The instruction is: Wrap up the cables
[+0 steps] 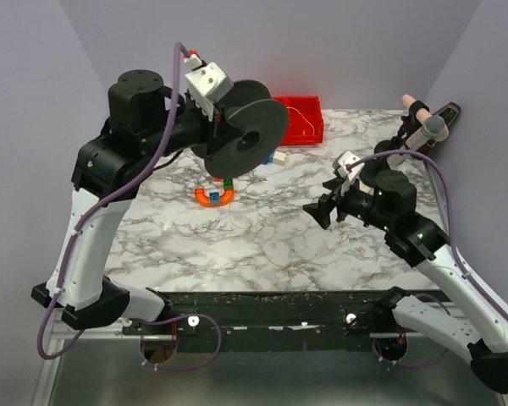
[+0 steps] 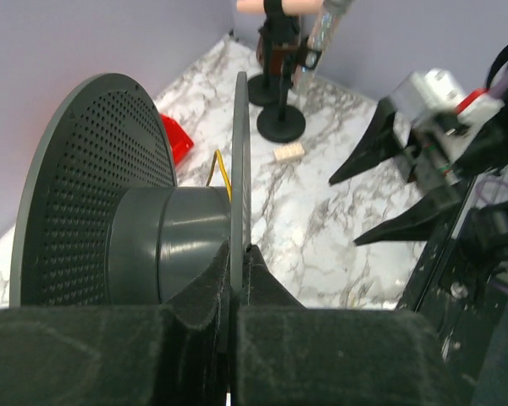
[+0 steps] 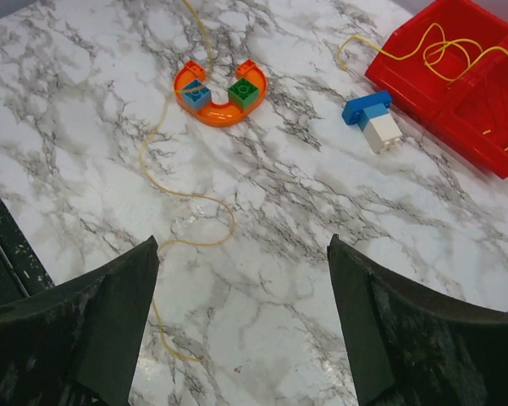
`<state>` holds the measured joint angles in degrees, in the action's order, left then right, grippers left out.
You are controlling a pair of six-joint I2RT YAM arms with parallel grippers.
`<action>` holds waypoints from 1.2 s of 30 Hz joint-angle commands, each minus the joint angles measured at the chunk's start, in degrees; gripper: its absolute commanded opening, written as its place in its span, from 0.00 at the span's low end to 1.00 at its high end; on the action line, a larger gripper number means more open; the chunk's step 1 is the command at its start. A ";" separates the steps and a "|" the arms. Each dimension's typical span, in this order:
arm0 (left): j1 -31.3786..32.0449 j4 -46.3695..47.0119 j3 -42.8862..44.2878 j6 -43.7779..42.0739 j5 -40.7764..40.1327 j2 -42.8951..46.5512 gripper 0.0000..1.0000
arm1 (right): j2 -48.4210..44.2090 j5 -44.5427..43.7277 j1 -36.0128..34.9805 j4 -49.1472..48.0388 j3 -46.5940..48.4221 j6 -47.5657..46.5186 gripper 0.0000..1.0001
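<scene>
My left gripper [image 1: 218,117] is raised over the back left of the table and is shut on the thin rim of a dark grey spool [image 1: 250,127]. In the left wrist view my fingers [image 2: 237,254] pinch one flange of the spool [image 2: 93,194], and a yellow cable strand [image 2: 223,173] rises past the hub. A thin yellow-orange cable [image 3: 157,161] snakes loosely across the marble and ends near my right gripper's left finger. A second cable [image 3: 440,46] lies looped in the red bin [image 3: 406,97]. My right gripper [image 3: 241,245] hovers wide open and empty above the table [image 1: 317,211].
An orange horseshoe piece [image 3: 212,114] holding a blue and a green brick lies beside the cable. A blue-and-white brick [image 3: 372,118] sits near the red bin [image 1: 298,135]. A black stand [image 1: 423,127] with a microphone-like object is at the back right.
</scene>
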<state>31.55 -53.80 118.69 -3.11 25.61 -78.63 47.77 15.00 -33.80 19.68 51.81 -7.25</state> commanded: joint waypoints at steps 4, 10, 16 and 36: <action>-0.17 1.94 13.74 9.09 -7.75 0.32 0.00 | 9.87 -3.05 -0.39 -6.57 1.37 -2.15 0.89; -0.17 5.45 18.59 8.74 -13.65 -2.75 0.00 | 18.23 2.12 -1.61 -7.55 -0.21 -7.43 0.87; -0.17 7.30 21.04 6.37 -15.06 -5.83 0.00 | 27.18 0.38 -8.11 -7.20 -1.89 -9.54 0.86; -0.17 7.13 32.83 4.43 -16.99 -13.48 0.00 | 40.56 -23.43 -18.76 -6.93 1.19 15.66 0.79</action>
<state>31.55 -50.98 148.90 1.34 9.87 -91.39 86.39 -0.10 -52.66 13.28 51.68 -1.67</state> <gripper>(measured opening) 0.032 0.786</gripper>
